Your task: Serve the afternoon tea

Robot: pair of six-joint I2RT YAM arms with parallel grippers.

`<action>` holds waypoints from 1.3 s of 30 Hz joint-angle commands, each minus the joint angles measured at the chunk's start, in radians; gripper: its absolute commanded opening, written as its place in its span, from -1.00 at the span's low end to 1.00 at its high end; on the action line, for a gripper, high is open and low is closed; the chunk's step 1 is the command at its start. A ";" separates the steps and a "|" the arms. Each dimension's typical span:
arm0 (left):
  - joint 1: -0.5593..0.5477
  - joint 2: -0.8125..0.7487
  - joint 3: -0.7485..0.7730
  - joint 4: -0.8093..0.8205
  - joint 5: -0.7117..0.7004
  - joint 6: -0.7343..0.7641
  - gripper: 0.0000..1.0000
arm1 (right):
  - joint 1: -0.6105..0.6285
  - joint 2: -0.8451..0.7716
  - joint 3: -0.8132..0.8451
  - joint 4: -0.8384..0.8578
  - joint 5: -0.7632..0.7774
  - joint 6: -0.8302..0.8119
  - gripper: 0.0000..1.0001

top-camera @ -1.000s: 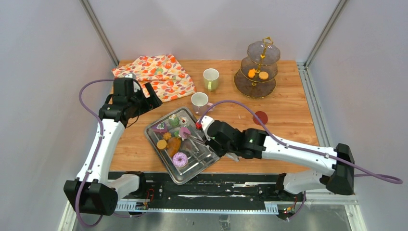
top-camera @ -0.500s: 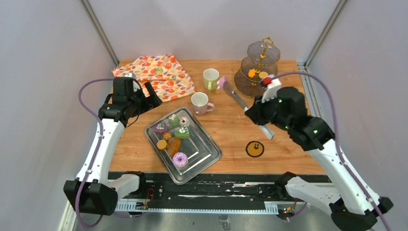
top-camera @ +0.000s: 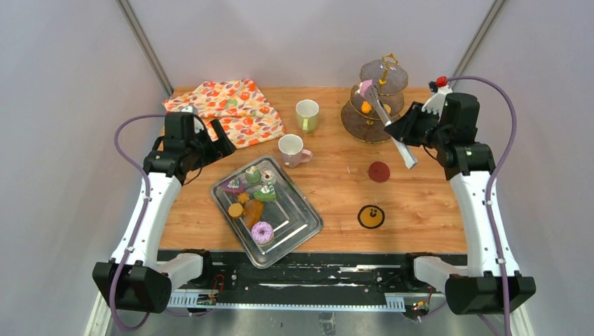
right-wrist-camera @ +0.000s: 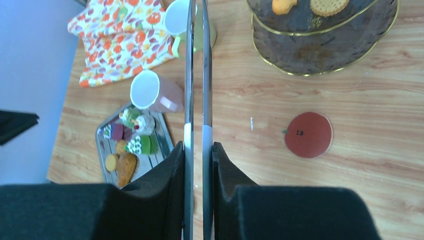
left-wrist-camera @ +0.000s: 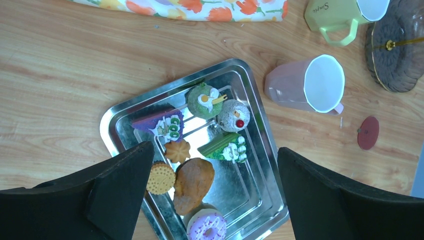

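Observation:
My right gripper [top-camera: 415, 127] is shut on the long metal tongs [top-camera: 385, 119], also in the right wrist view [right-wrist-camera: 197, 75]. The tongs' tip pinches a small pink pastry [top-camera: 365, 86] beside the upper tiers of the tiered stand [top-camera: 371, 129]; the wrist view cuts this tip off. Two orange cookies [right-wrist-camera: 329, 5] lie on the stand's middle tier. My left gripper [left-wrist-camera: 215, 149] is open and empty, above the metal tray [left-wrist-camera: 112, 125] holding the donut [left-wrist-camera: 212, 227], cookies [left-wrist-camera: 160, 177], purple cake [left-wrist-camera: 159, 122] and green cake [left-wrist-camera: 225, 147]. The pink mug [left-wrist-camera: 305, 85] and green mug [left-wrist-camera: 340, 12] stand behind the tray.
The orange floral cloth [top-camera: 228, 108] lies at the back left. A red coaster [top-camera: 379, 171] and a yellow-and-black coaster [top-camera: 370, 216] lie on the wooden table right of the tray. Frame posts rise at both back corners.
My right arm swung from the tray up and right to the tiered stand, carrying the tongs with the pink pastry. The yellow coaster came into view. The left arm has not moved.

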 commanded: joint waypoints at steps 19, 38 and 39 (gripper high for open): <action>-0.004 -0.007 0.022 0.001 -0.015 0.021 0.99 | -0.113 0.289 0.089 0.403 -0.112 0.296 -0.99; -0.005 -0.003 0.032 -0.002 0.000 0.012 0.99 | -0.197 0.327 -0.073 0.533 -0.221 0.435 -0.74; -0.005 -0.004 0.032 -0.002 0.000 0.011 0.99 | -0.204 0.323 -0.076 0.527 -0.227 0.437 -0.70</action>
